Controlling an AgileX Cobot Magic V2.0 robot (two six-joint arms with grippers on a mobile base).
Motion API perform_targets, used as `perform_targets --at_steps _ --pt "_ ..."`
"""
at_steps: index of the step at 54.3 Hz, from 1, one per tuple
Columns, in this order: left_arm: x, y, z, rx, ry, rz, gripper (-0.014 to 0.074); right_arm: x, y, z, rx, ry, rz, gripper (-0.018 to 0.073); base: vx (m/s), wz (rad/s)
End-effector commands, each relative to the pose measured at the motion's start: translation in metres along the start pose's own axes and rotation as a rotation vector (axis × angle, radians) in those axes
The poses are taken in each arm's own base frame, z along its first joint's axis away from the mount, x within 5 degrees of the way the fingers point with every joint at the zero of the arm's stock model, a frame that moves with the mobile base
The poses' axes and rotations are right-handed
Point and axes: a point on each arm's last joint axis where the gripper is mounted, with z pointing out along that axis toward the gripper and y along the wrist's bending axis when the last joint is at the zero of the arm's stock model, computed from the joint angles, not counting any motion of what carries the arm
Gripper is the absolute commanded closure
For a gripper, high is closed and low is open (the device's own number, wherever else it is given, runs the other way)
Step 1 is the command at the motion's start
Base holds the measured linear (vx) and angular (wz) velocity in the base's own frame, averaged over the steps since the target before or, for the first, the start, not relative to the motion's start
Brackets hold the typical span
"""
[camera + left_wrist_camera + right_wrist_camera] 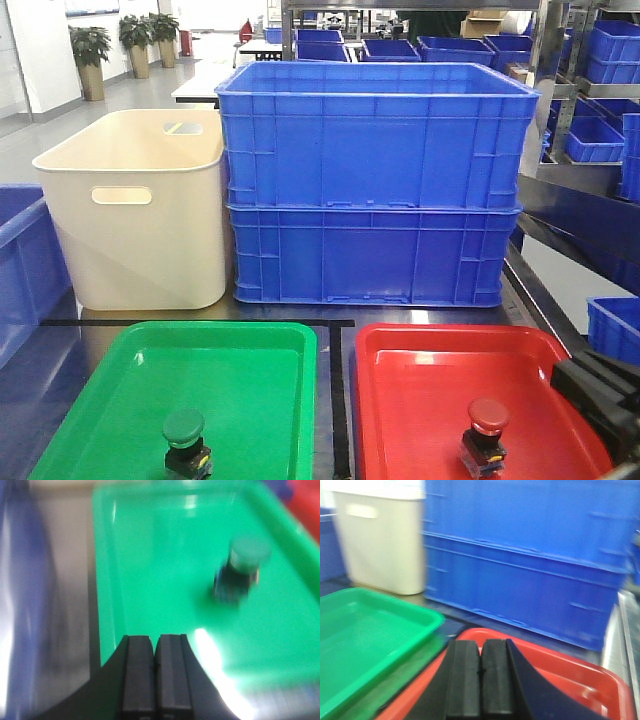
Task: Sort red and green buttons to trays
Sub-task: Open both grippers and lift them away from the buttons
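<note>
Tools: left tool (156, 672) clenched, right tool (481, 680) clenched | 1 green button (185, 437) | 1 red button (486, 428) | 2 trays

I log a glossy green plastic tray (255, 385) and a glossy red plastic tray (420, 390), both smooth with glare spots. I note ribbed blue plastic crates (375, 180), semi-gloss; a smooth matt cream plastic bin (140, 240); and a dark reflective tabletop (60, 360). I see matt black rubbery gripper pads (137, 675).
</note>
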Motion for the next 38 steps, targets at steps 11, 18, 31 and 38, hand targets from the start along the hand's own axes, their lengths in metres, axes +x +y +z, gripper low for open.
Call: perform_targets --at_steps 11,18,31,38 --pt "-0.007 -0.011 -0.038 0.171 -0.138 0.041 0.0603 0.001 0.020 -0.011 -0.208 0.128 0.039 0.0571 0.00 0.00" --pt "-0.007 -0.012 -0.043 0.191 -0.158 0.025 0.0602 0.001 0.023 -0.012 -0.237 0.142 0.122 0.0569 0.00 0.00" --pt "-0.007 -0.012 -0.043 0.191 -0.158 0.026 0.0602 0.001 0.028 -0.013 -0.284 0.146 0.129 0.0569 0.00 0.00" --pt "-0.007 -0.012 -0.043 0.191 -0.158 0.026 0.0602 0.001 0.028 -0.013 -0.284 0.146 0.129 0.0569 0.00 0.00"
